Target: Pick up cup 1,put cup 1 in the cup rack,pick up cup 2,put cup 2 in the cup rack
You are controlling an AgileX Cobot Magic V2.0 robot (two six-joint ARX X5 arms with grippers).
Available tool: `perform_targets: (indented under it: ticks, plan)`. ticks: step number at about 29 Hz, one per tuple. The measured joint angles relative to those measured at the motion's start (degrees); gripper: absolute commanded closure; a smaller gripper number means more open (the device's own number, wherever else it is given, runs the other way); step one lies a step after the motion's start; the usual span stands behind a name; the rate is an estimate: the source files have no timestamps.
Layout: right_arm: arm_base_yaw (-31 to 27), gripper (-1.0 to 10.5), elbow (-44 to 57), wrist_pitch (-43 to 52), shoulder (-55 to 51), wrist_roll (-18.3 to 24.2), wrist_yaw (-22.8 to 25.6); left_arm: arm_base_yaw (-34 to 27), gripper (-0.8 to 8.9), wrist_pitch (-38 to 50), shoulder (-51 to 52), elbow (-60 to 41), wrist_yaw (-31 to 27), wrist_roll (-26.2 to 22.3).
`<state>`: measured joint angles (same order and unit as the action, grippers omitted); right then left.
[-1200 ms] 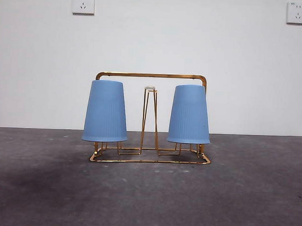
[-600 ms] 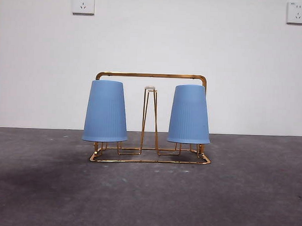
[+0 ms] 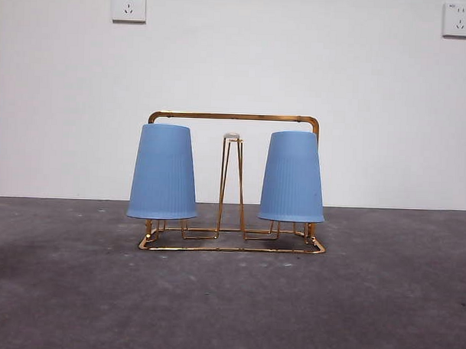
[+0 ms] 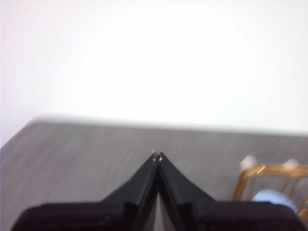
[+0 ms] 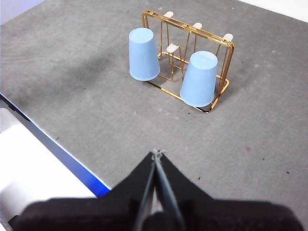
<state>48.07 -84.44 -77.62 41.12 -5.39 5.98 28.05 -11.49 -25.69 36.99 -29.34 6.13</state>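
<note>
A plain white wall (image 3: 237,60) with 2 sockets (image 3: 129,4) rises behind the grey table (image 3: 228,304).

The rack (image 3: 233,117) is thin, shiny gold-coloured metal wire with whitish prong tips. Both cups (image 3: 163,172) (image 3: 292,177) look like matt blue plastic with fine vertical ribbing. The table (image 3: 382,302) is dull, rough, mottled grey.

The cup rack (image 3: 233,116) is gold-coloured wire, its prong tips whitish. Both cups, cup 1 (image 3: 163,172) and cup 2 (image 3: 292,177), are pale blue with fine vertical ribbing. The worktop (image 3: 228,304) is dark grey and mottled. The wall (image 3: 237,60) is white, with two white sockets (image 3: 129,4). Both pincers, left pincer (image 4: 157,156) and right pincer (image 5: 157,153), are black.
</note>
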Motion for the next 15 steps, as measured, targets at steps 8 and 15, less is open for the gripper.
perform_targets:
  ticks: [8,15]
  plan:
    - [0.0,9.4,0.0,0.0,0.0,0.0,0.0,-14.4,8.17,17.7,11.8,-19.0,32.7,-14.5]
    - [0.0,9.4,0.0,0.0,0.0,0.0,0.0,-21.2,8.17,12.2,15.0,-25.3,34.1,-15.6]
